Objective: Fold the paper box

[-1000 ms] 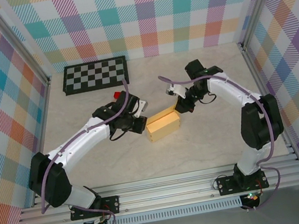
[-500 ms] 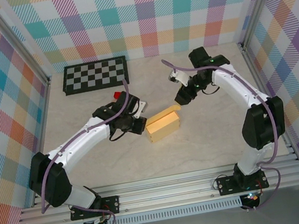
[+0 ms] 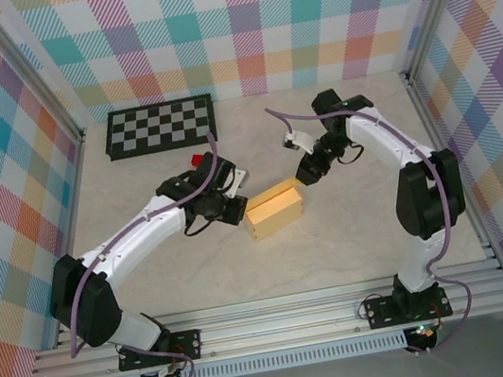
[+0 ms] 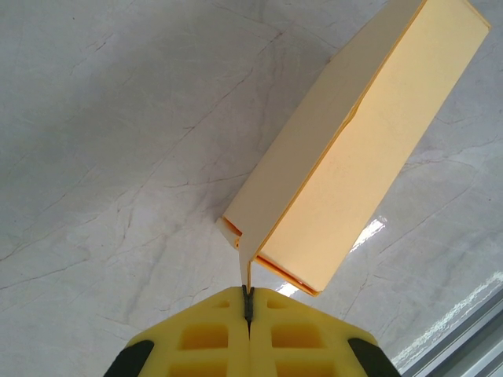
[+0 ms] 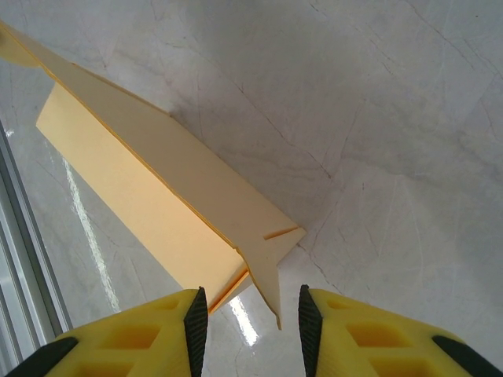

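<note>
Now paper box (image 3: 275, 210) at centre of table (image 3: 198, 273), nearly formed. Left gripper (image 4: 248, 297) clamped on end flap (image 4: 250, 267), anchoring box. Right gripper (image 5: 247, 302) part open, straddling opposite flap (image 5: 271, 263), likely lined up for tuck.

The left arm (image 3: 130, 236) and right arm (image 3: 393, 142) have smooth white shells with bulky black joints. A thin purple cable (image 3: 213, 152) loops along each. Each stands on a flat black base plate (image 3: 182, 341) at the near edge. The left gripper (image 4: 248, 302) and right gripper (image 5: 253, 302) have yellow fingers (image 5: 369, 330) with moulded pockets and black inner strips.
</note>
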`<state>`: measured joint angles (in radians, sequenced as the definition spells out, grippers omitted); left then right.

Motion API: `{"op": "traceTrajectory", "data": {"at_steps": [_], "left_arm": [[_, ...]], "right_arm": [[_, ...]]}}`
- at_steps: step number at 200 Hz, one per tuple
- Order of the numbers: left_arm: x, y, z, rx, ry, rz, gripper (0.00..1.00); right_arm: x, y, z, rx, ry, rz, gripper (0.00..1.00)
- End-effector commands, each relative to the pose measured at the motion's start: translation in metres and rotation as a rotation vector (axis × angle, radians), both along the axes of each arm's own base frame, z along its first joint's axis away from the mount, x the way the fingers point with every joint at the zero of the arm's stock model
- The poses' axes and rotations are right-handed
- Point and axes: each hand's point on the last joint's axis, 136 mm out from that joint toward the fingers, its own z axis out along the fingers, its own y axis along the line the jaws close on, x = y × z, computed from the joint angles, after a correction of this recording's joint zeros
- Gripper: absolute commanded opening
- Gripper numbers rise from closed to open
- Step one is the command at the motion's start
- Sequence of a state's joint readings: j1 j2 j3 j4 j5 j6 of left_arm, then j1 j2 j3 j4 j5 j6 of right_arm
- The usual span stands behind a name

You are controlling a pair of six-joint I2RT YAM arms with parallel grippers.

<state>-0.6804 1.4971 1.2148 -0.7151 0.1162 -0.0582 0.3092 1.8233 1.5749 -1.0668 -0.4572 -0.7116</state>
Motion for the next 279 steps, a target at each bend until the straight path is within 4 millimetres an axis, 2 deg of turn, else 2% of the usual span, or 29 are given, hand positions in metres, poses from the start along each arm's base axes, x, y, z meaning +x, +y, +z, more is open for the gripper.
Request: {"op": "traceTrajectory", "data": {"at_steps": [1,98,134,239,263,279], "left_arm": [[-0.005,-0.005,0.006,-0.006,0.013,-0.029,0.00],[-0.004,-0.007,0.005,-0.010,0.016,-0.030,0.00],[-0.006,-0.006,0.004,-0.011,0.019,-0.031,0.00],[-0.006,-0.004,0.002,0.002,0.023,-0.031,0.00],[-0.005,-0.004,0.003,0.002,0.021,-0.025,0.00],[-0.004,-0.004,0.004,0.001,0.022,-0.016,0.00]], "right_arm": [[0.000,0.001,0.001,0.006,-0.009,0.026,0.38],[-0.005,0.013,-0.004,0.024,0.008,0.078,0.37],[-0.006,0.016,-0.002,0.033,0.009,0.082,0.31],[-0.005,0.012,0.005,0.007,-0.011,0.070,0.30],[-0.006,0.012,0.005,0.009,-0.006,0.072,0.22],[-0.004,0.012,0.004,0.006,-0.004,0.060,0.08]]}}
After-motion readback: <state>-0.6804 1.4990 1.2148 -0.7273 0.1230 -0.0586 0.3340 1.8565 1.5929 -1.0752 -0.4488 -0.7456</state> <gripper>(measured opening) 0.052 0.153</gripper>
